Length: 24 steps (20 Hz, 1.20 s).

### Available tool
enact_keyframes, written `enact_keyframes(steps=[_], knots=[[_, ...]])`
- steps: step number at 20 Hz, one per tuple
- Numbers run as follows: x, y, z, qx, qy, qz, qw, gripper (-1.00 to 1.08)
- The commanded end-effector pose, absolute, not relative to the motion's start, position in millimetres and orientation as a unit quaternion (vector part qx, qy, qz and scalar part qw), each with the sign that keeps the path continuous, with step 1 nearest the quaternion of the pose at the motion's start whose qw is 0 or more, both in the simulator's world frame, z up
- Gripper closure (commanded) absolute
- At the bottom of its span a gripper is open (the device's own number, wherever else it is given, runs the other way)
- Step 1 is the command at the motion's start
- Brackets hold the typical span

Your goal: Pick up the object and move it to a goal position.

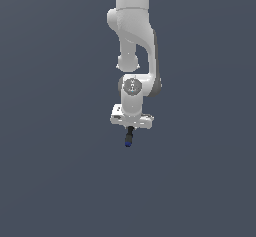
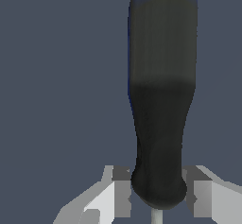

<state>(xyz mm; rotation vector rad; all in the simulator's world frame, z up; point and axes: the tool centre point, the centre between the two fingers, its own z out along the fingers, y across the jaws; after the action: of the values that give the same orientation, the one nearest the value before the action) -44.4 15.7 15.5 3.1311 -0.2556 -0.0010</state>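
object: slim dark stick [image 1: 129,135] with a blue tip, hanging below the white gripper [image 1: 130,127], centre of the exterior view, just under mid-frame. blue end points down, away from the hand.
jaws: pinching the stick at the inner end of its dark handle; wrist view shows the pads [image 2: 122,190] flanking the handle's base [image 2: 158,180], apparently touching both sides.
surroundings: plain grey-blue backdrop, no desk edge or goal marker visible.
handling (judgement): looks rigid and light, much narrower than the hand; smooth rounded body, so it could twist or slip in the pinch.
grip point (judgement): grip at the handle's inner end leaves the handle overhanging; a hold nearer mid-handle would swing less.
risk (judgement): fast moves could pivot it.
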Motion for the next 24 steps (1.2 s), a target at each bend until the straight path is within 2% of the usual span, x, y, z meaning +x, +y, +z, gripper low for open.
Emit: enact_keyframes(steps=[1, 10, 24], knots=[[-46.4, 19.0, 15.8, 0.997, -0.081, 0.000, 0.000, 1.08], [-75.8, 60.2, 17.4, 0.997, -0.081, 0.000, 0.000, 1.08], [-158.5, 181.7, 21.8, 0.997, -0.081, 0.000, 0.000, 1.08]])
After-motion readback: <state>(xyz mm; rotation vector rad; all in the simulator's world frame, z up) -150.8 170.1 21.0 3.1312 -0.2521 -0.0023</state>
